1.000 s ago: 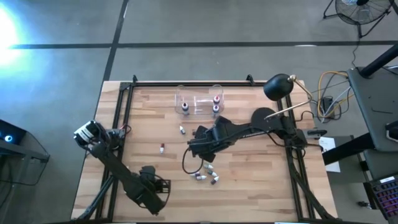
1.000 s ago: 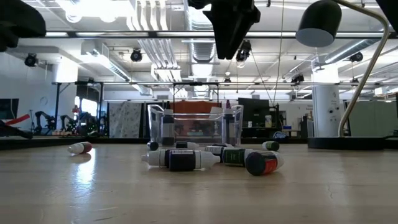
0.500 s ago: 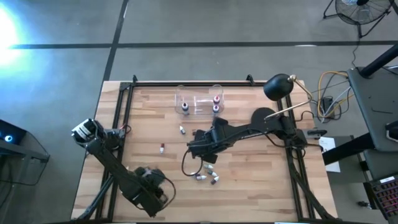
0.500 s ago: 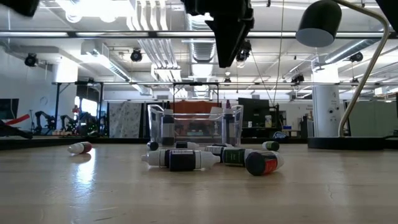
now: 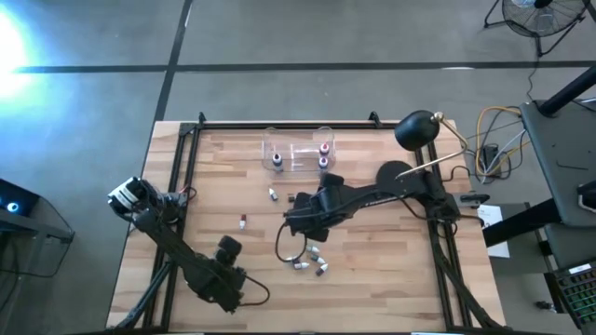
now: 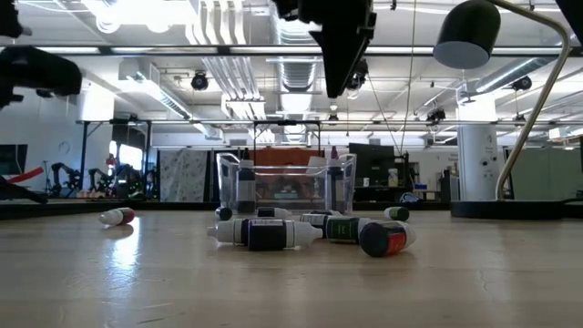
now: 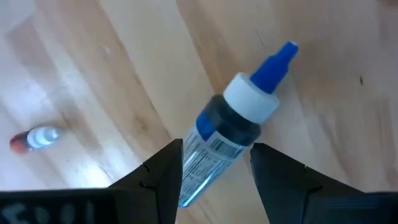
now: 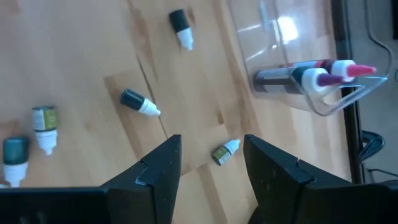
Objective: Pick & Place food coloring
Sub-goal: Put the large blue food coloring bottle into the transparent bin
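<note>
Small food coloring bottles lie on their sides on the wooden table: a cluster [image 5: 312, 261] [image 6: 273, 233], one with a red cap [image 5: 242, 221] [image 7: 34, 138], another [image 5: 273, 194]. Others stand in the clear box [image 5: 298, 154] [image 8: 298, 68]. My left gripper [image 5: 226, 247] [image 7: 214, 148], over the near left part of the table, is open over a blue-tipped bottle [image 7: 249, 99]. My right gripper [image 5: 300, 219] [image 8: 211, 140] hangs open above the table's middle, with loose bottles [image 8: 140, 101] below it. My left gripper is over the blue-tipped bottle at its clear labelled body [image 7: 205, 155], just behind the white collar, one finger [image 7: 161, 174] on each side. The blue tip [image 7: 277, 62] sticks out past the fingertips. The bottle lies on the table.
A black desk lamp [image 5: 416, 130] [image 6: 466, 35] stands at the far right corner. Black frame rails [image 5: 177, 167] run along the table's sides. A cable loop [image 5: 282, 244] hangs under my right arm. Bare wood shows between the left gripper and the box.
My left arm has swung about over the near left part of the table with nothing held. Its gripper now stands a little farther from the near edge than half a second ago.
</note>
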You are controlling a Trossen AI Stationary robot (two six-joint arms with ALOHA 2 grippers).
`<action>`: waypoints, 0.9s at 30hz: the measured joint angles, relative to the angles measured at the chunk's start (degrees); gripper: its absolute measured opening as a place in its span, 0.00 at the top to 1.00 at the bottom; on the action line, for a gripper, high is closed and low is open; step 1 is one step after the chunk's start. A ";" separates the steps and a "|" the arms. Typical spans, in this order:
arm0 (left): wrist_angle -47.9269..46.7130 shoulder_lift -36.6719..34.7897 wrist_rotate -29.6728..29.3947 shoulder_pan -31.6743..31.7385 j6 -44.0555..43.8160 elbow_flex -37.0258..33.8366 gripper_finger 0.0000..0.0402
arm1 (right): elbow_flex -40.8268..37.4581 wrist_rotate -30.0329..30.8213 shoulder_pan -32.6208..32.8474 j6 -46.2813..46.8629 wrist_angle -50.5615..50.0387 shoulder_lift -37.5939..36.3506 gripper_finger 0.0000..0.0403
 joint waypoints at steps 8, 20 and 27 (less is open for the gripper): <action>8.59 -0.50 0.29 0.07 7.15 -2.02 0.60 | 0.00 1.14 -2.25 2.55 0.60 -1.16 0.59; 15.05 -0.52 0.91 0.91 7.51 -7.57 0.62 | -0.17 1.11 -3.36 1.72 1.01 -1.18 0.59; 15.91 -0.79 0.88 3.35 6.39 -8.89 0.72 | -0.23 3.88 -2.64 3.85 1.09 -4.60 0.60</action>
